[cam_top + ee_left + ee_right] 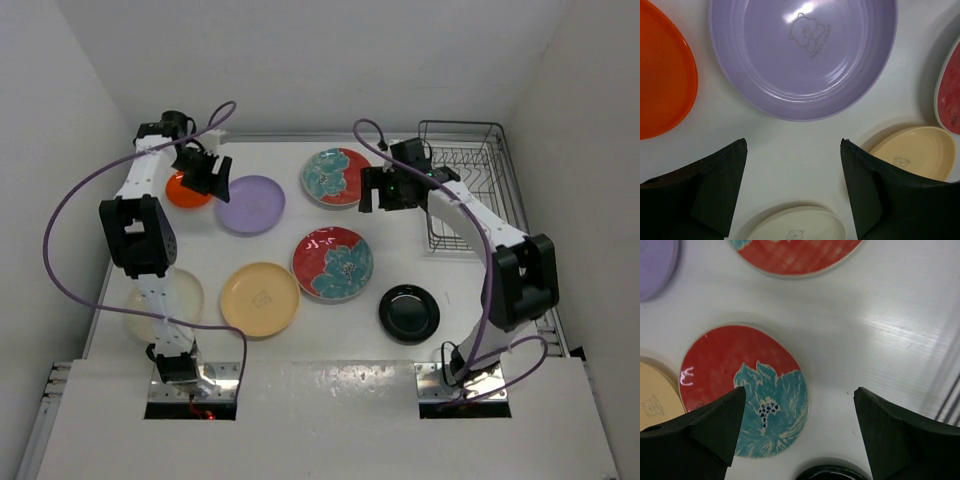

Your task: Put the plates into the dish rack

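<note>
Left of the dish rack (460, 123), my left gripper (792, 145) and right gripper (800, 390) stand open, empty; the lavender plate (802, 55) seems slippery, so I would take its rim.

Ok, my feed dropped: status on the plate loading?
Left pincer open, empty. Right pincer open, empty. Seven plates flat on table, dish rack holds none. Nothing in the way.

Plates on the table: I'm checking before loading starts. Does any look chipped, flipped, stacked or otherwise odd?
Nothing stands out. All seven plates lie flat, face up and apart; the cream-white plate is partly hidden behind the left arm. The dish rack stands level at the far right.
</note>
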`<state>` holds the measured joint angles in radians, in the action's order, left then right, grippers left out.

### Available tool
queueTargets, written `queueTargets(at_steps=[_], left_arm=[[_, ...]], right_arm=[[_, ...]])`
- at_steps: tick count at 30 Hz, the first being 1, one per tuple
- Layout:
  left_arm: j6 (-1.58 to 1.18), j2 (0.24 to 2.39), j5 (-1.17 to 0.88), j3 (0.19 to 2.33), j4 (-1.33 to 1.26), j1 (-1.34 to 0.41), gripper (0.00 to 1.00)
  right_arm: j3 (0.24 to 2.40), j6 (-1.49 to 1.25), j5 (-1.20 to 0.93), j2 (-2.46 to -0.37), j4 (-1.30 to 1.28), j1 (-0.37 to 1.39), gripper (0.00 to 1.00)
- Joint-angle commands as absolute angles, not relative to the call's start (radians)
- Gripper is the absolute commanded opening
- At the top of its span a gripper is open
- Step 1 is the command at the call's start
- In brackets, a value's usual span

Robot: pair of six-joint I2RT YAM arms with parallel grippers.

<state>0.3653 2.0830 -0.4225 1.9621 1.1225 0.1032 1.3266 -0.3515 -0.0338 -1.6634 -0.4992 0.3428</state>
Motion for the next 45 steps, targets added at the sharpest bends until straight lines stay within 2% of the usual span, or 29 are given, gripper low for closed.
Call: queueTargets(at_steps=[1,6,11,18,27,28,31,32,36,41,45], left_arm=[[0.397,2.059,-0.449,1.942,1.054,0.069,0.80],[0.534,2.037,-0.485,1.898,1.054,-0.008,0.80],[0.675,1.994,-0.501,1.796,1.069,-0.067,0.80],[0.678,2.003,-0.515,1.741,1.080,-0.098,0.80],[0.643,1.902,-0.474,1.594,1.026,-0.118,0.80],[0.643,1.902,-0.474,1.594,1.026,-0.118,0.80],[0.634,1.875,-0.453,1.582,1.026,-0.118,0.80],[0.634,1.859,-0.443,1.569,1.014,-0.127,0.80],[0.634,1.836,-0.434,1.529,0.996,-0.127,0.80],[0.624,1.827,-0.425,1.529,0.986,-0.127,0.80],[0.624,1.838,-0.414,1.563,0.977,-0.127,0.80]], right_arm=[[1.353,-0.377,-0.162,-1.716,-0.532,0.353,0.88],[1.238,-0.386,-0.353,-1.784,-0.548,0.339,0.91],[1.108,-0.446,-0.338,-1.796,-0.442,0.360,0.90],[1.010,-0.508,-0.402,-1.850,-0.283,0.364,0.83],[0.882,-0.552,-0.483,-1.907,-0.069,0.330,0.54],[0.859,-0.557,-0.485,-1.926,-0.057,0.324,0.43],[0.850,-0.529,-0.503,-1.960,-0.041,0.322,0.17],[0.847,-0.514,-0.502,-1.971,-0.046,0.322,0.00],[0.848,-0.486,-0.492,-1.951,-0.087,0.321,0.00],[0.956,-0.471,-0.457,-1.760,-0.202,0.327,0.00],[1.122,-0.451,-0.361,-1.606,-0.256,0.327,0.00]])
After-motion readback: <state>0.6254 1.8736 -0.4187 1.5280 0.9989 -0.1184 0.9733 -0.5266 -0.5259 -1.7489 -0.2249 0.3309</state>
